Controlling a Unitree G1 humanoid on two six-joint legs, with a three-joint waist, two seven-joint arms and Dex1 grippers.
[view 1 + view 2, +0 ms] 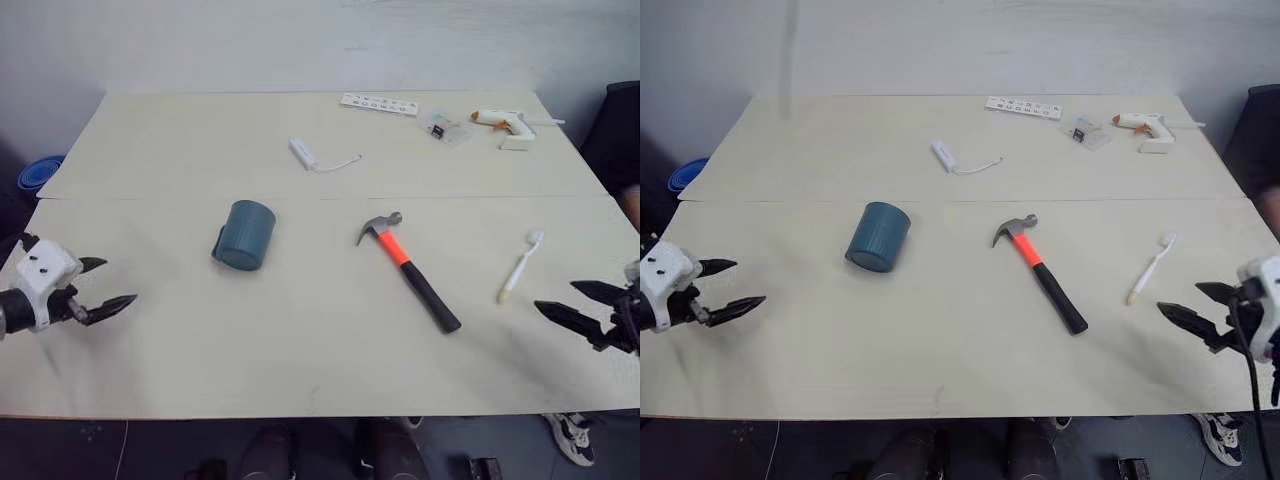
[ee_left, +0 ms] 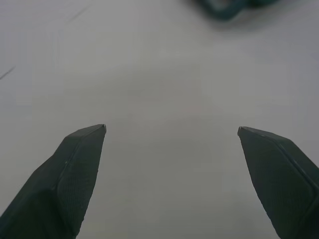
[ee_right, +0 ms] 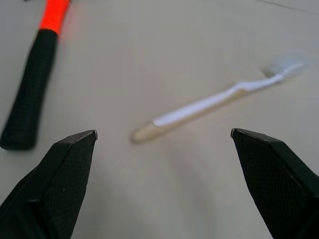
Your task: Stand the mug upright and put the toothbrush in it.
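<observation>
A pale, smooth wooden table (image 1: 300,350) made of two boards joined along a seam fills the scene. Left of centre, a dark teal cylindrical mug (image 1: 244,235) lies on its side, one round end turned toward the near edge; whether that end is the mouth or the base is hard to make out. Right of centre rests a hammer (image 1: 408,268) with a grey steel head, an orange neck and a black grip, angled toward the near right. Further right, apart from the hammer, a slim white toothbrush (image 1: 520,266) lies flat, bristles toward the far side and its pale yellowish end nearer.

Along the far edge sit a small white block with a thin cable (image 1: 305,154), a flat white strip (image 1: 379,103), a small clear packet (image 1: 441,130) and a white glue gun (image 1: 507,125) with an orange tip.

At the near left, the left gripper (image 1: 108,285) hovers with its two pointed black fingers spread wide, empty, well apart from the mug. At the near right, the right gripper (image 1: 572,303) is likewise spread wide and empty, near the toothbrush's yellowish end but not touching it, partly cut off by the edge.
</observation>
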